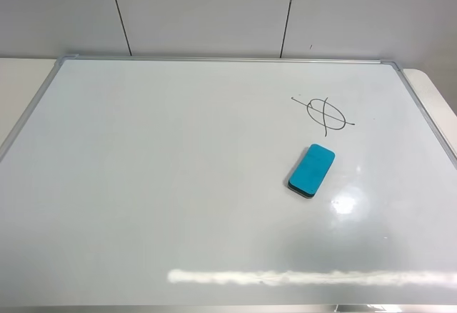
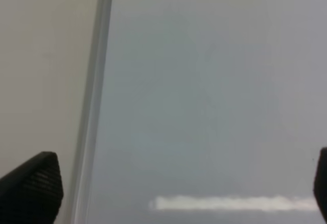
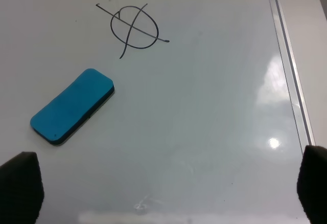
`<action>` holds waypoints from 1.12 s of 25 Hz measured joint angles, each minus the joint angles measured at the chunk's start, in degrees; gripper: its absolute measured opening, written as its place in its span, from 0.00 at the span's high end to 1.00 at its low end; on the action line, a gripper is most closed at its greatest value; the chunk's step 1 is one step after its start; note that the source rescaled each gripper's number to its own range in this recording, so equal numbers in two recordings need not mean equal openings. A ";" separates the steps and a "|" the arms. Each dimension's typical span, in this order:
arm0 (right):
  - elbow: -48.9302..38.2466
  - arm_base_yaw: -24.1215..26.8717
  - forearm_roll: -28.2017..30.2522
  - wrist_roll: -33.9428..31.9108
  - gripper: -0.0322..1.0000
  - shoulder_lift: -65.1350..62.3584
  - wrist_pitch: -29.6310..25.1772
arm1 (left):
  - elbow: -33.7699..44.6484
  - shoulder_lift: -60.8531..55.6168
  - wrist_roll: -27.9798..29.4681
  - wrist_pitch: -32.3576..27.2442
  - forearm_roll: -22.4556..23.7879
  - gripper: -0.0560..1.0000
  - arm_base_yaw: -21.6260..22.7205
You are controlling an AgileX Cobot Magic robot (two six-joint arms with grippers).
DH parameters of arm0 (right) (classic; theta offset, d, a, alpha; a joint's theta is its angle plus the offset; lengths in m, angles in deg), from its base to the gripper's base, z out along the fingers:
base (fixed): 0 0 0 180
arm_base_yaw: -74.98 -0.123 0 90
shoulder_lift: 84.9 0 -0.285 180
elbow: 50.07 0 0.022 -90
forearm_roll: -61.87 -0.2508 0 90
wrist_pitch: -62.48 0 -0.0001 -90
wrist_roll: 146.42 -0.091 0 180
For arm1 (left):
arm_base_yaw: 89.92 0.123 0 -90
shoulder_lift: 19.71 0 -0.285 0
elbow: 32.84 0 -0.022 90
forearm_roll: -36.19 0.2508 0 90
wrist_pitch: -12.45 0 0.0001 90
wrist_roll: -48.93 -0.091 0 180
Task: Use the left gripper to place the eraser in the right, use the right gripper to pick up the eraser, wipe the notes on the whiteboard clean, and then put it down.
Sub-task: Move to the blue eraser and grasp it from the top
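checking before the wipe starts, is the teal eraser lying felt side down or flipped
Felt side down: the teal-blue rounded eraser lies flat on the glossy white whiteboard, blue top up, dark felt edge underneath.

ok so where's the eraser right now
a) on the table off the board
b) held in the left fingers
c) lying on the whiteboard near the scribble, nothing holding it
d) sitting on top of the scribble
c: the teal eraser lies flat on the whiteboard, close to the marker scribble but clear of it, with nothing gripping it.
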 joint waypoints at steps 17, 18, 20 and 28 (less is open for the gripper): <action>0.00 0.00 0.00 0.00 0.00 0.00 0.02 | 1.31 0.00 0.00 2.74 0.59 0.00 0.00; 0.00 0.00 0.00 0.00 0.00 0.00 0.02 | 1.31 0.00 0.00 2.74 0.60 0.00 0.00; 0.00 0.00 0.00 0.00 0.00 0.00 0.02 | 1.31 0.00 0.00 2.74 0.65 0.00 0.00; 0.00 0.00 0.00 0.00 0.00 0.00 0.02 | 1.31 0.00 0.00 2.74 0.69 0.00 0.00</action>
